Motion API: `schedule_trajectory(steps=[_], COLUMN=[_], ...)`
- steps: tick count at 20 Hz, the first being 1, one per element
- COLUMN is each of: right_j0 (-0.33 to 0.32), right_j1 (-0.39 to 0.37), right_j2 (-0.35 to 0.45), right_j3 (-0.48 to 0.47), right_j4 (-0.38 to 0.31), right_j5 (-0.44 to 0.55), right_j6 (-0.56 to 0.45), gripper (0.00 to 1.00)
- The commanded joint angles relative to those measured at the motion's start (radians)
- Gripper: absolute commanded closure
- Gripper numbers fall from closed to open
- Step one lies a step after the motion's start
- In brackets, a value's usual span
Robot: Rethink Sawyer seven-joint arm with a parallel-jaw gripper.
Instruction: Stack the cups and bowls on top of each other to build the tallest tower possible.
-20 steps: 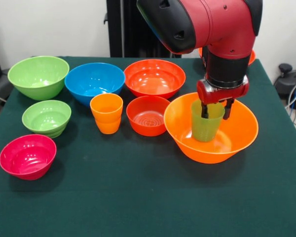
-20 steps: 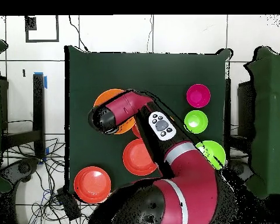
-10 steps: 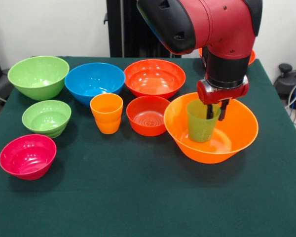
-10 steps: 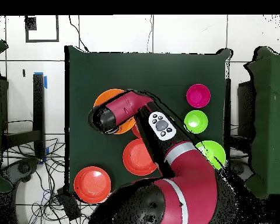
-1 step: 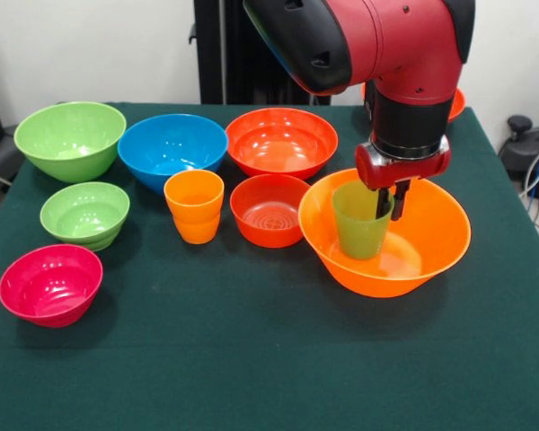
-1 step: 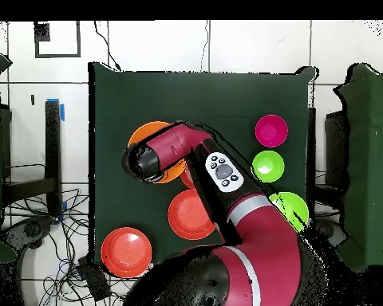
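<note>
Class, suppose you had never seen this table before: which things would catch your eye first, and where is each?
The big red and black arm comes down from above, its gripper shut on the rim of a green cup inside the largest orange bowl at the front view's right. To the left stand bright bowls, among them a blue bowl and a pink bowl, around an orange cup.

Bare table (image 5: 251,359) before the bowls (image 5: 269,208)

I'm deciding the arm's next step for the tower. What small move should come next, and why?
Probably lift the green cup a little. The gripper pinches its rim, and it still stands inside the big orange bowl, below that bowl's rim. It likely needs to clear the rim before going anywhere.
</note>
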Motion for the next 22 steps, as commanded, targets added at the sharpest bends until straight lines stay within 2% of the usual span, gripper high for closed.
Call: schedule_trajectory(steps=[1, 15, 22], right_j0=[-0.01, -0.003, -0.002], right_j1=[0.042, 0.054, 0.057], right_j2=[0.036, 0.045, 0.045], right_j3=[0.035, 0.026, 0.024], right_j4=[-0.011, -0.031, -0.03], right_j5=[0.071, -0.007, -0.002], right_j6=[-0.262, -0.223, -0.224], gripper=[1.0, 1.0, 1.0])
